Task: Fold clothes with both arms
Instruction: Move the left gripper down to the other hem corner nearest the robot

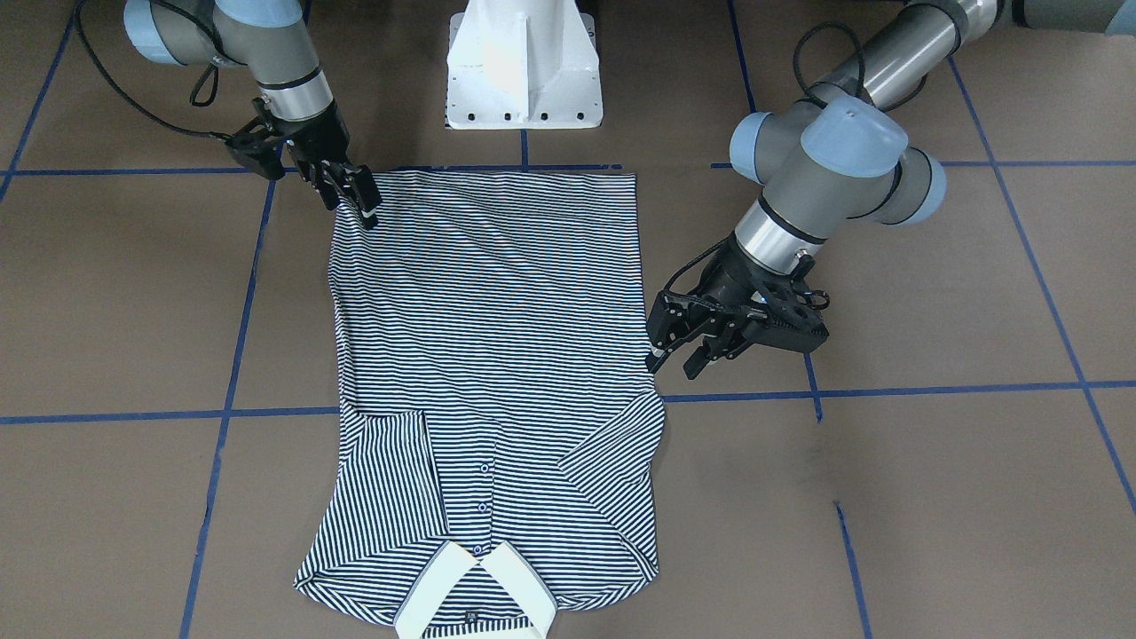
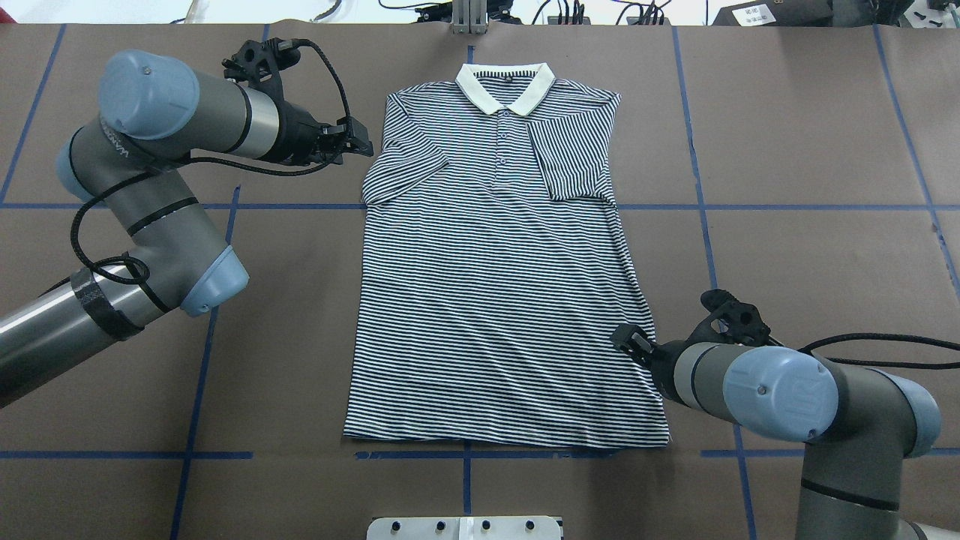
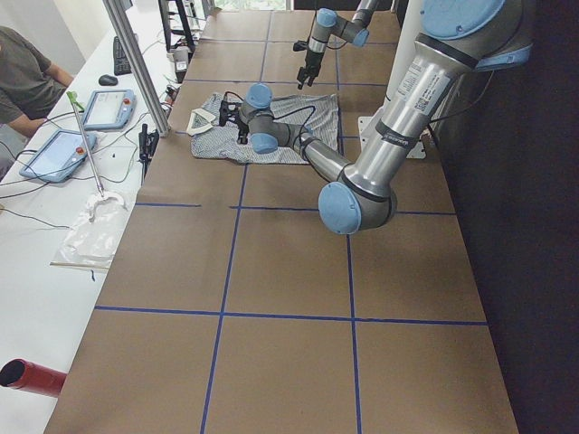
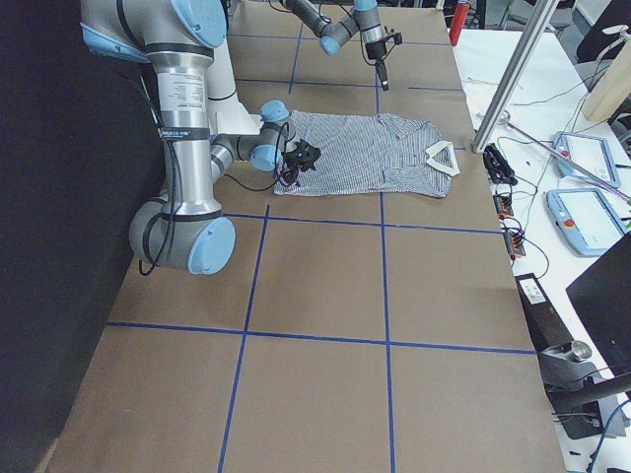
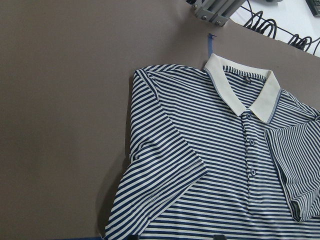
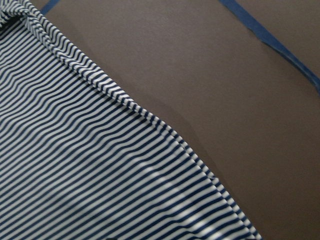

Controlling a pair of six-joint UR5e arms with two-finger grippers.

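Polo shirt (image 2: 495,300) lies flat on the brown bench (image 2: 787,262), front side up, between the two arms. Cream collar (image 2: 504,86) sits at the far edge from the robot; the hem runs along the blue tape line (image 2: 210,454) nearest the white pedestal base (image 1: 524,71). The sleeve on the robot's right (image 2: 566,161) is turned in over the chest, beside the button placket (image 2: 502,142). The sleeve on the robot's left (image 2: 401,172) lies flat, angled along the side seam. Body fabric is mostly smooth, with a slight ripple along the right side edge in the right wrist view. Left end effector (image 1: 677,362) is just beside the shirt's left side edge, near the sleeve; its two fingers stand apart with nothing between them, and in the front-facing view they are off the fabric. The left wrist view looks down on the collar, placket and left sleeve. Right end effector (image 1: 362,211) is at the shirt's right side edge close to the hem corner, with its tips over the striped fabric; its fingers are spread wide there, and no cloth is pinched. The right wrist view shows only the shirt edge and bare bench.
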